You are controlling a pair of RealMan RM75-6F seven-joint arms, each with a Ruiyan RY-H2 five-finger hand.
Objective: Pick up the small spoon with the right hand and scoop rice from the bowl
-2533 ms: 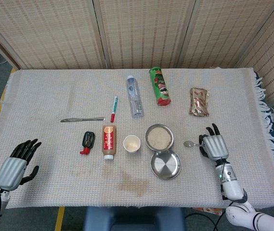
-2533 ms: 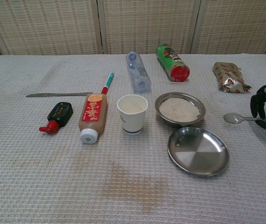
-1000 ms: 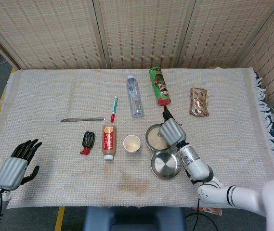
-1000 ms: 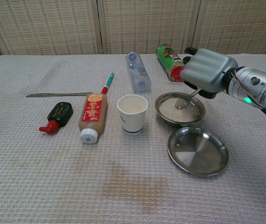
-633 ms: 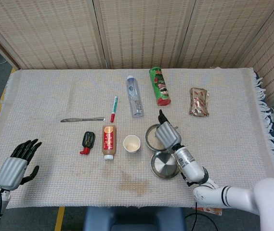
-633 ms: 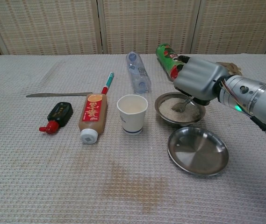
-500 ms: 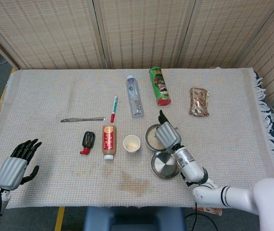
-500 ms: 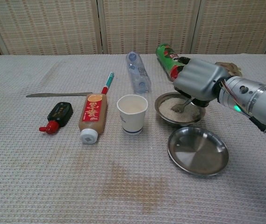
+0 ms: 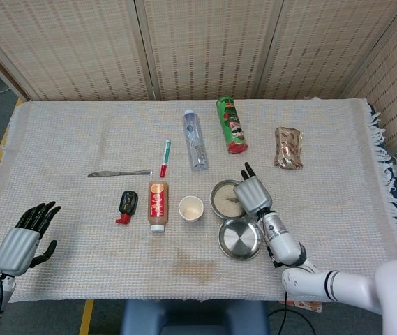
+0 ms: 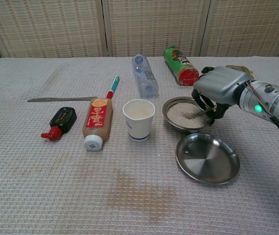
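A steel bowl (image 10: 168, 119) of white rice (image 10: 181, 110) stands right of centre, and its rim (image 9: 213, 200) also shows in the head view. My right hand (image 10: 222, 88) hovers over the bowl's right rim and grips the small metal spoon (image 10: 197, 114). The spoon's handle slopes down to the left, with its tip resting in the rice. From the head view the right hand (image 9: 252, 195) covers the bowl's right side and hides most of the spoon. Near the table's front left corner, my left hand (image 9: 24, 239) rests open, holding nothing.
An empty steel plate (image 10: 208, 157) lies just in front of the bowl, and a paper cup (image 10: 139, 119) stands to its left. Further left are a sauce bottle (image 10: 96, 122), a small black bottle (image 10: 61, 121) and a knife (image 10: 61, 99). Behind lie a water bottle (image 10: 144, 76), a chips can (image 10: 180, 65) and a snack packet (image 9: 289, 147).
My right hand took the spoon from the table at the right and carried it to the bowl. In the last half second it shifted right, laying the spoon flatter in the rice.
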